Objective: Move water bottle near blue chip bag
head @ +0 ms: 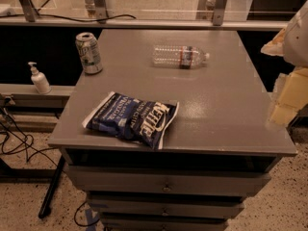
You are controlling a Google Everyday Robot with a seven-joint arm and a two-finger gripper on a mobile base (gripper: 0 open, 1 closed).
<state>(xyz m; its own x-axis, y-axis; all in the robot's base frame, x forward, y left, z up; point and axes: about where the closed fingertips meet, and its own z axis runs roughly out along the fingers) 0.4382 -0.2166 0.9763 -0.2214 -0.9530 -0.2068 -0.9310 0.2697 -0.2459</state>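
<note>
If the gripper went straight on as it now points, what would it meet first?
Probably the table top near its right edge: the gripper, at the picture's right, seems to point down there. The water bottle lies well left. Depth is unclear.

Table (226, 105) — bottle (180, 57), can (89, 53), bag (132, 118) — gripper (287, 99) rightward

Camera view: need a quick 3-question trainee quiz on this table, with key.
1. True or false: the water bottle stands upright.
2. Which thing stands upright at the table's far left corner? A) can B) water bottle C) blue chip bag
3. Fill in: the gripper is at the view's ___ edge.
Key: 1 false, it lies on its side. 2 A; the blue chip bag lies flat near the front. 3 right, apart from the water bottle.
</note>
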